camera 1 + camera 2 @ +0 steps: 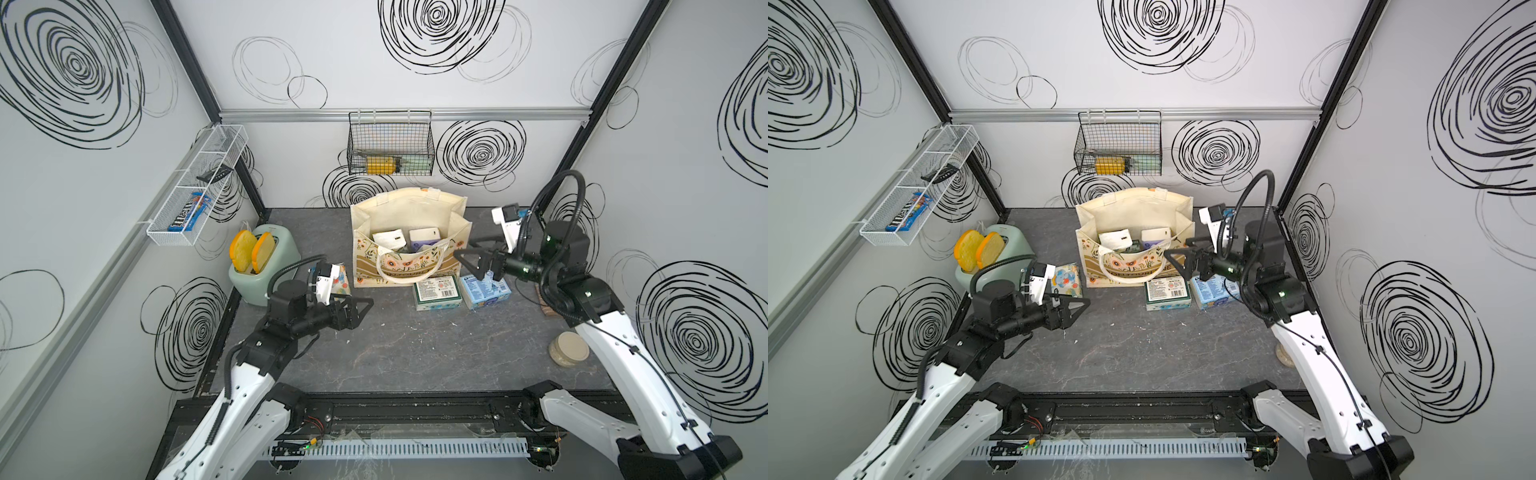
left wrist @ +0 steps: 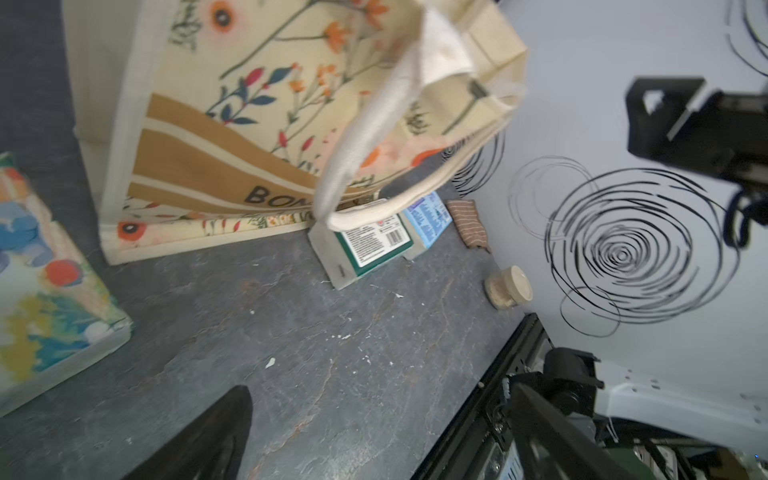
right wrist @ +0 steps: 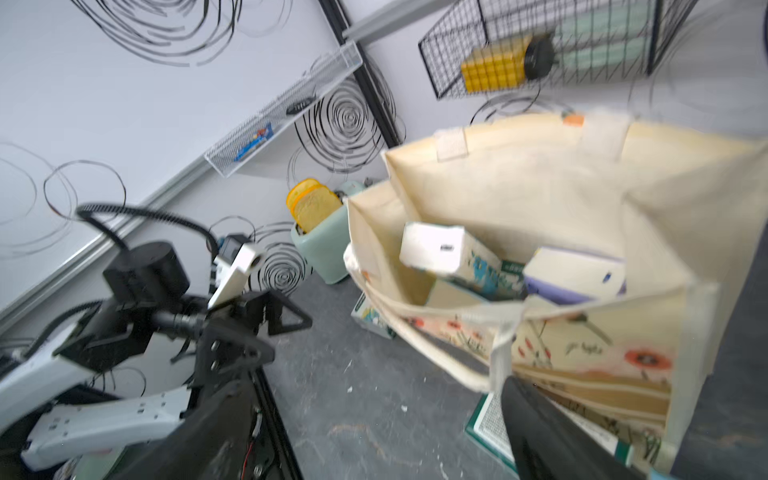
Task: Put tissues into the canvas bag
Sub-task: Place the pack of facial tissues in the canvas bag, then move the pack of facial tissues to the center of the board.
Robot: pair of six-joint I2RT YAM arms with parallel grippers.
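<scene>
Right wrist view looks straight into the canvas bag (image 3: 540, 199). A white tissue pack (image 3: 440, 251) and a purple pack (image 3: 575, 272) lean on end over a green one, so I'd say it's filling up.

Out on the table (image 1: 415, 353), a green-white labelled pack (image 1: 437, 293) and a light blue pack (image 1: 486, 293) sit just in front of the bag. An elephant-print pack (image 1: 1065, 281) lies off its other end.

Both grippers are spread wide and empty. The right gripper (image 1: 471, 264) hangs near the bag's front corner over the light blue pack, and the left gripper (image 1: 359, 313) is by the elephant one.

My worry is the bag handle (image 2: 357, 166). Left wrist view shows it drooping onto the green-white pack, which is harder to judge from above. A finger could snag the loop and drag the floppy bag over. That view also shows a brown striped cloth (image 2: 467, 224), mostly blocked in both top views.
</scene>
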